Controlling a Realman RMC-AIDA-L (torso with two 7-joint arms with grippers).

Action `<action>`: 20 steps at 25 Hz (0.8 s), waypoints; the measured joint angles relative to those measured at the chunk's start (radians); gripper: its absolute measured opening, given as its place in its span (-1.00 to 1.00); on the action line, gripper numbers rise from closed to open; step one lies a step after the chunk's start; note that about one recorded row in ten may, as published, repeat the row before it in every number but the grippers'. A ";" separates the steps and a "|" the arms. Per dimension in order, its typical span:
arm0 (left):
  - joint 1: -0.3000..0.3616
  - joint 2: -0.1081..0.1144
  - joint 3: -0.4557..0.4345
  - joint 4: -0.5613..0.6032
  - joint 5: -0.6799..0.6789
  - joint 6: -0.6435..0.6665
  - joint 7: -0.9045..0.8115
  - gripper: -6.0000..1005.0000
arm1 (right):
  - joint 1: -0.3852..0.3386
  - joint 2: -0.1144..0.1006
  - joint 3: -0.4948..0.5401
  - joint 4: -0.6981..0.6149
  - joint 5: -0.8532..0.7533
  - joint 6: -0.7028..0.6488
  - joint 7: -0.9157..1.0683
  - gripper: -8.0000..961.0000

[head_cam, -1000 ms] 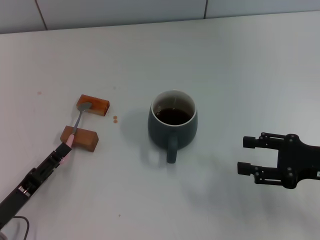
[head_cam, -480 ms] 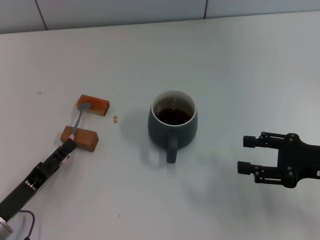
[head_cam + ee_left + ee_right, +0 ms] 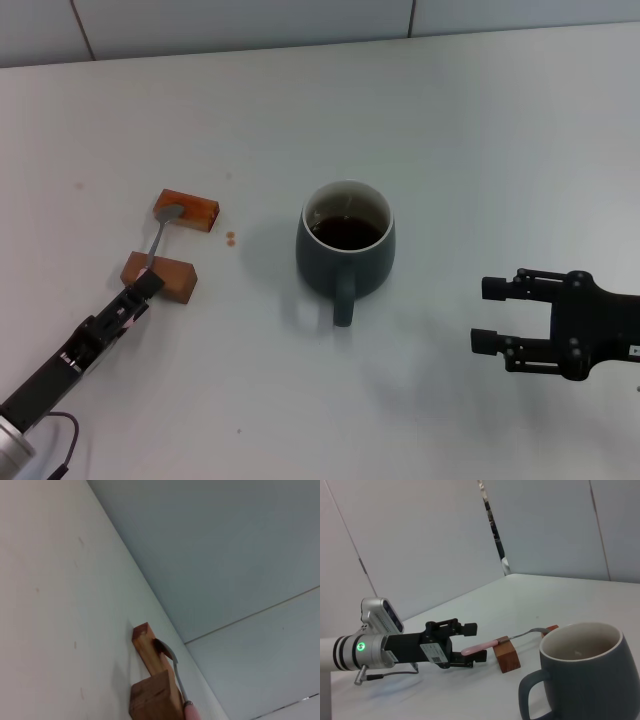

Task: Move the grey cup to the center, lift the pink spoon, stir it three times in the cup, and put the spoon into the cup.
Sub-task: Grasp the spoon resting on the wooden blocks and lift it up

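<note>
The grey cup [image 3: 345, 245] stands mid-table with dark liquid inside, its handle toward me; it also shows in the right wrist view [image 3: 585, 675]. The pink spoon [image 3: 158, 238] lies across two brown blocks, its bowl on the far block [image 3: 186, 208] and its neck over the near block [image 3: 160, 275]. My left gripper [image 3: 141, 289] is open at the near block. In the right wrist view the left gripper [image 3: 475, 641] has the spoon's pink handle [image 3: 487, 644] between its spread fingers. The left wrist view shows the spoon [image 3: 177, 677] on the blocks. My right gripper [image 3: 487, 315] is open and empty, right of the cup.
Small brown spots [image 3: 230, 238] mark the white table [image 3: 480, 150] between the blocks and the cup. A wall seam runs along the table's far edge. The left arm stretches from the front left corner toward the near block.
My left gripper has slid forward along the spoon's handle, up to the near block. My right gripper has barely moved. Cup and spoon have not moved.
</note>
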 joint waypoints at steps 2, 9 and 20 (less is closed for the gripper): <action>-0.002 0.000 0.001 -0.001 0.000 0.000 -0.002 0.51 | 0.000 0.000 -0.001 0.002 0.000 0.001 0.000 0.52; -0.010 0.000 -0.002 -0.001 -0.001 -0.011 -0.038 0.44 | 0.000 0.000 -0.009 0.002 0.000 0.001 0.000 0.52; -0.028 -0.004 -0.007 -0.030 -0.006 -0.011 -0.120 0.16 | -0.004 0.000 -0.027 0.005 -0.001 -0.003 0.000 0.52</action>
